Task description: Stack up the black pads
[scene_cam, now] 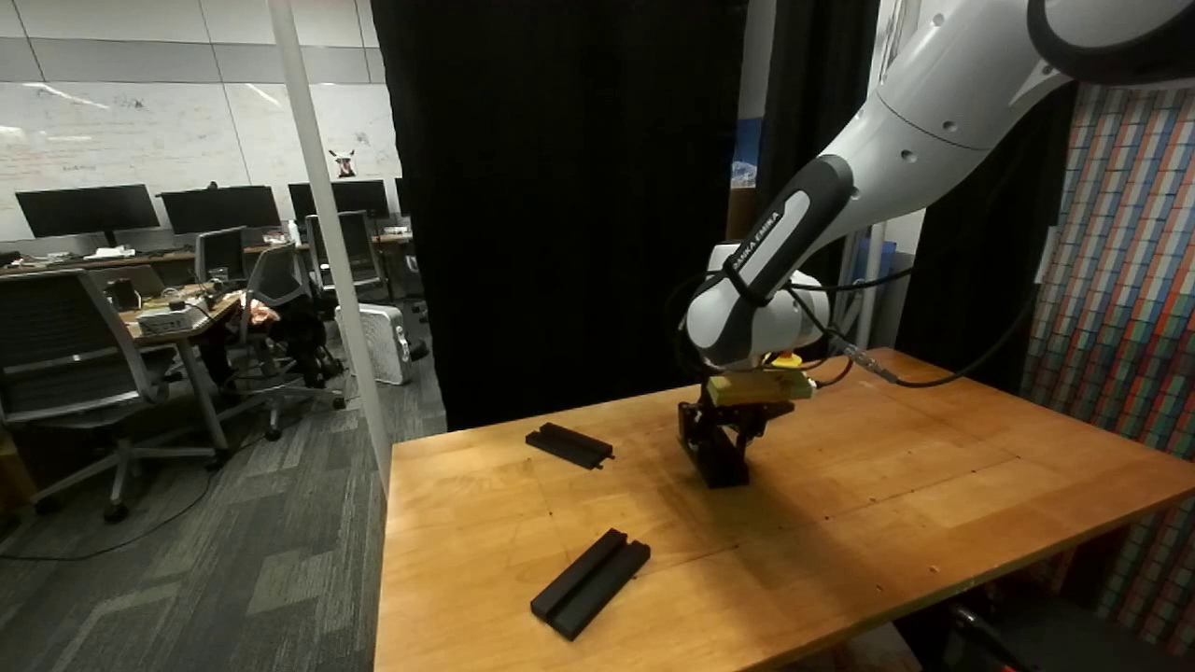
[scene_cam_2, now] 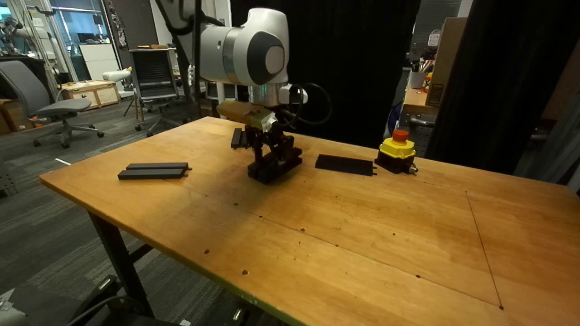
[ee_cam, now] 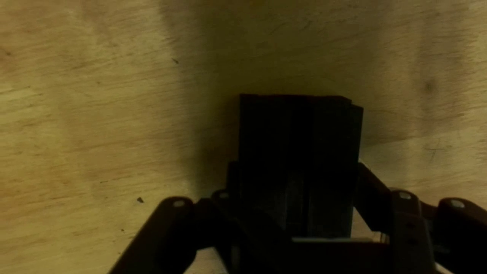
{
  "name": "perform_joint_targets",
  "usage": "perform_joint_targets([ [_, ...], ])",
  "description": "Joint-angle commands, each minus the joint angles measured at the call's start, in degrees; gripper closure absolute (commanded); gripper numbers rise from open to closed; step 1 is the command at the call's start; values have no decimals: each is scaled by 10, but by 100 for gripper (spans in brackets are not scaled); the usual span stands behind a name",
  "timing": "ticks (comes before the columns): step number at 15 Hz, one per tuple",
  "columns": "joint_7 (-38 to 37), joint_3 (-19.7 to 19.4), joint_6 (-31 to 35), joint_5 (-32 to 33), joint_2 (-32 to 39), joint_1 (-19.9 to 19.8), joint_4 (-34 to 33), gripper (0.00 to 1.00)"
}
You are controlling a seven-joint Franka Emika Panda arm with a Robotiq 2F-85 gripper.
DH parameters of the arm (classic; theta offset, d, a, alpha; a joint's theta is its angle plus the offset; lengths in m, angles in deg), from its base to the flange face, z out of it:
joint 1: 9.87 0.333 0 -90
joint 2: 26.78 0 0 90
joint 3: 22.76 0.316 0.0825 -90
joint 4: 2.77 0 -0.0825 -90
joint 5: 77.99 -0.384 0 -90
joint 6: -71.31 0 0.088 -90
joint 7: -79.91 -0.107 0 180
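A grooved, rectangular, matte black pad [ee_cam: 264, 129] is gripped by its sides in the black gripper [ee_cam: 297, 168], low at the brown wooden bench [scene_cam_2: 362, 213]; what lies beneath is too dark to tell. Three similar black pads [scene_cam_2: 153, 174] are spread apart around it, one near a yellow-and-red push button [scene_cam_2: 397, 147].

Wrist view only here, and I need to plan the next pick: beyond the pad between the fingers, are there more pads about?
Observer: Yes, an exterior view shows three more: a left pad, a far pad and a right pad.
Operator: Does anything stand near one of those?
Observer: A red-topped button stands close by one end of the right pad; whether they touch, I cannot tell.
Operator: Then I'll probably try the left pad next.
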Motion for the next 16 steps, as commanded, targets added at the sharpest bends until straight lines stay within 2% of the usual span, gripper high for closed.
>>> perform_joint_targets([
  [1,-17,-5,-24,7,3,5,-17,55],
  [8,-18,-4,-29,4,6,4,-21,55],
  [9,-19,-4,-33,2,7,3,-24,9],
  [12,-19,-4,-36,0,7,2,-26,0],
  [16,-52,-14,-63,4,-11,5,-32,0],
])
